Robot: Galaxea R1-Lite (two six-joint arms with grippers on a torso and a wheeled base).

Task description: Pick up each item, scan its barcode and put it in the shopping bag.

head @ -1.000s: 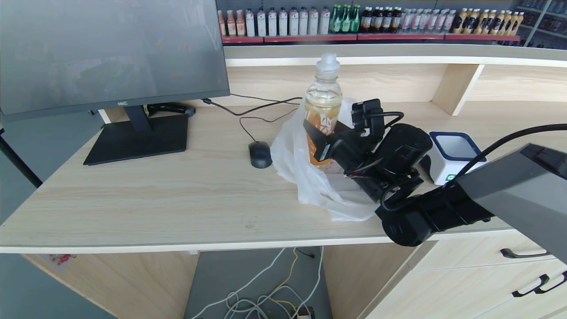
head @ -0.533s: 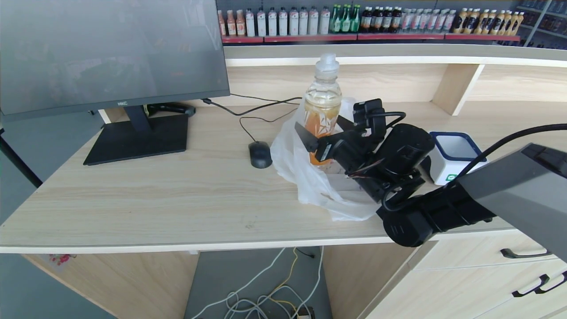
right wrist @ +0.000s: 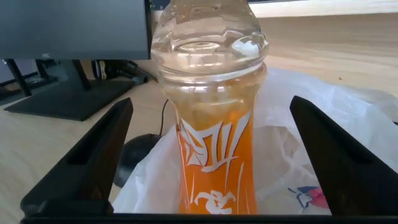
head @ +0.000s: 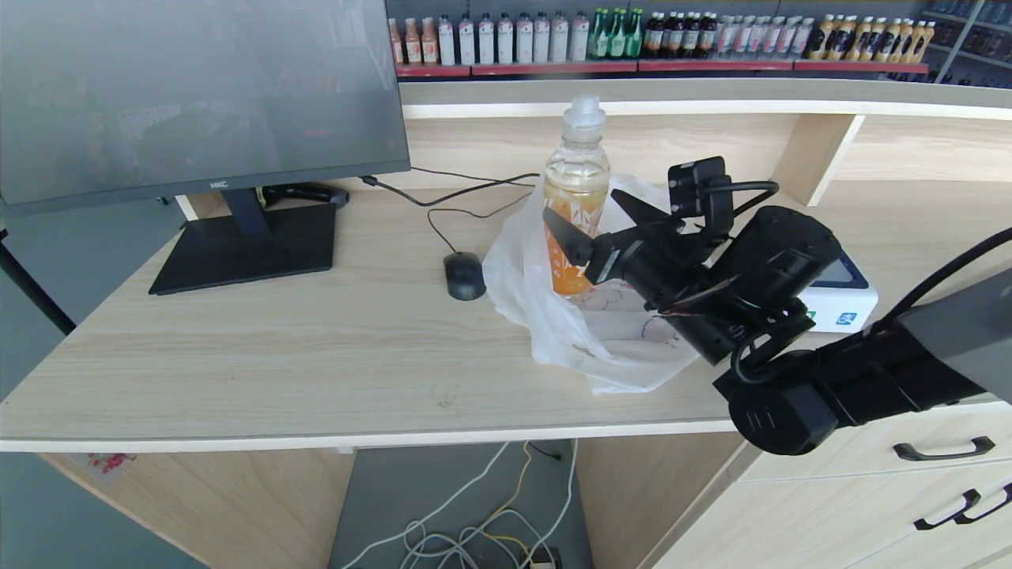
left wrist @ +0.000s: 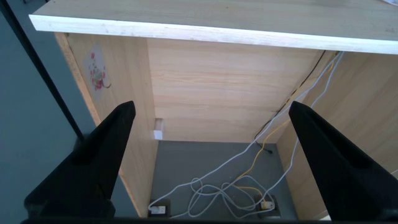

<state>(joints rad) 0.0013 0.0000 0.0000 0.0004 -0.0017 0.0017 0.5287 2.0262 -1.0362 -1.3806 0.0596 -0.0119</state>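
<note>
- the left gripper (left wrist: 210, 112) hung above and out past the desk's (head: 277, 356) front edge, its two fingers spread wide with nothing between them, facing the loose cables (left wrist: 217, 186) on the floor under the desk.
- a dark monitor (head: 198, 95) stood on its flat black foot at the desk's left end.
- a black mouse (head: 464, 275) lay near the middle of the desk, just left of the bag, its cord running back toward the monitor.
- the bag (head: 538, 316), thin white plastic, sat slumped and open on the desk to the right of the mouse, its front reaching nearly to the desk's near edge.
- the bottle (head: 575, 170) stood upright inside the bag, toward its back; it was clear plastic with a pale cap, orange drink in the lower part and a white pattern on the label.
- the right gripper (head: 583, 207) was level with the bottle's middle, coming in from the right; its fingers were wide apart, one on each side of the bottle, and gripped nothing. from its own camera the bottle (right wrist: 211, 74) showed centred between the two fingers, with the bag (right wrist: 336, 124) crumpled round its base.
- the scanner (head: 846, 300), a white box with a dark top, sat on the desk to the right of the bag, mostly hidden behind the right arm.
- drawers (head: 909, 482) with black handles sat under the desk's right end.
- a shelf (head: 632, 67) lined with drinks ran along the back of the room.
</note>
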